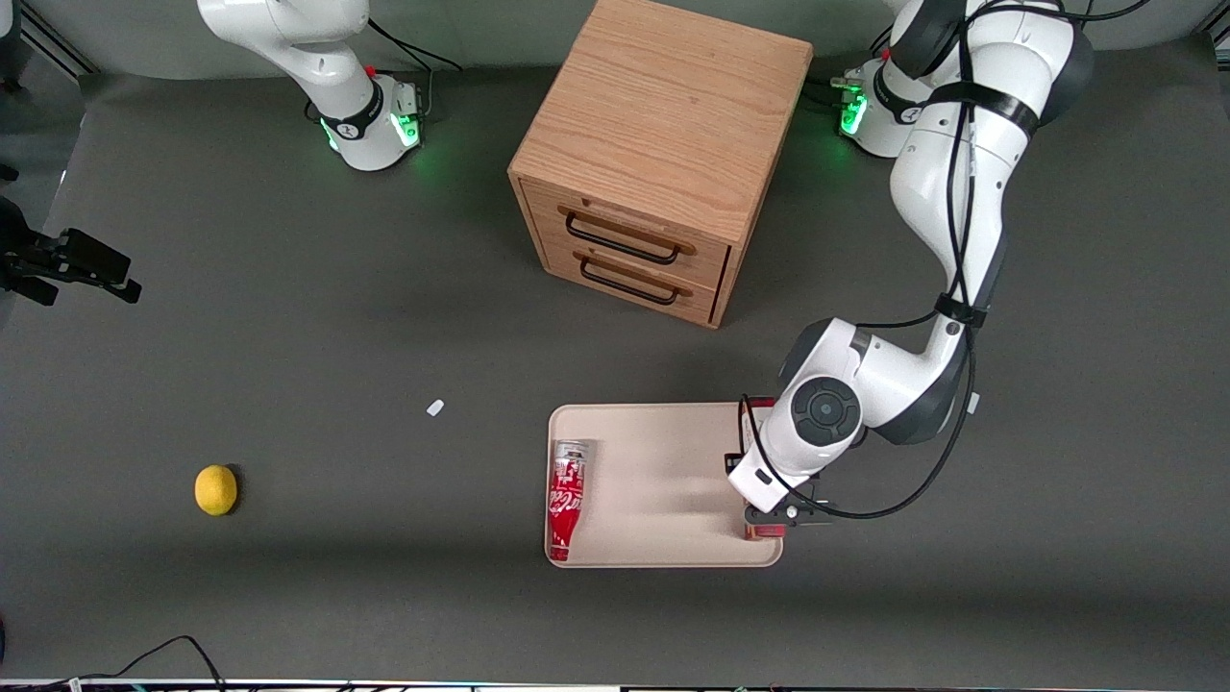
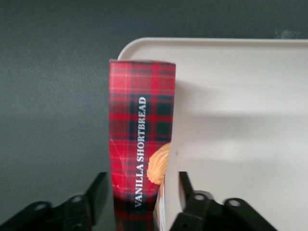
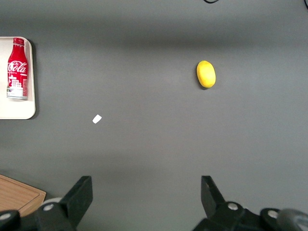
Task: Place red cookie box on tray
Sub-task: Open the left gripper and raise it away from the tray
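Table (image 1: 288,336): dark grey, and it carries everything you see here.
Drawer cabinet (image 1: 663,144): light wood with two dark-handled drawers, farther from your front camera than the tray.
Tray (image 1: 663,461): pale beige-pink with a low rim, lying flat on the table in front of the drawer cabinet.
Claw (image 2: 144,192): your left arm's claw sits low over the tray's edge toward the working arm's end of the table; its two black fingers (image 2: 98,192) stand one on each side of the box, with a small gap to it, so you do not have the box pinched between them.
Red cookie box (image 2: 142,130): red plaid carton reading "VANILLA SHORTBREAD", lying along that tray edge; from your wrist camera one long side overlaps the tray rim and the other sits over the grey table.
Red cola bottle (image 1: 567,498): lying on its side in the tray, along the edge toward the parked arm's end, well apart from the box.
Lemon (image 1: 215,490): alone on the table toward the parked arm's end.
White scrap (image 1: 435,407): on the table between lemon and tray.
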{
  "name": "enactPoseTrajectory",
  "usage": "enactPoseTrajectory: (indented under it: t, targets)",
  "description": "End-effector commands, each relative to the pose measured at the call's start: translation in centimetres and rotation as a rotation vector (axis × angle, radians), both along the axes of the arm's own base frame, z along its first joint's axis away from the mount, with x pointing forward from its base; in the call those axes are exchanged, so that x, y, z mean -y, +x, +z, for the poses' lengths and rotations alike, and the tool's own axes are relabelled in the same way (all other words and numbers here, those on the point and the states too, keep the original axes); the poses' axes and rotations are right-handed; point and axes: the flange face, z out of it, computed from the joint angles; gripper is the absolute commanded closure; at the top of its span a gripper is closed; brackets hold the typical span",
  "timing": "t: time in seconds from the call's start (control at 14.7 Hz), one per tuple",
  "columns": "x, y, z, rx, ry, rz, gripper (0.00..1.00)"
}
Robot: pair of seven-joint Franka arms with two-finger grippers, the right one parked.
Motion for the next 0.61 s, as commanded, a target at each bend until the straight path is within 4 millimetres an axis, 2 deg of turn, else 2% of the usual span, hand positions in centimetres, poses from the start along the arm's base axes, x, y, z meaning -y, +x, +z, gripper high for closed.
enactPoseTrajectory:
  t: [0.0,0.07,0.14,0.2,0.34,0.54]
  targets:
    - [0.3,0.4,3.2,0.035,-0.007,0.024,0.00]
    - [0.0,0.5,5.2,0.042,-0.030,0.039,0.00]
    - [-0.7,0.6,8.0,0.057,-0.054,0.058,0.00]
    - [-2.3,0.5,10.3,0.068,-0.063,0.077,0.00]
    - [-6.2,-0.4,13.9,0.068,-0.037,0.057,0.00]
    - [-13.4,-2.6,18.8,0.004,-0.032,0.085,0.00]
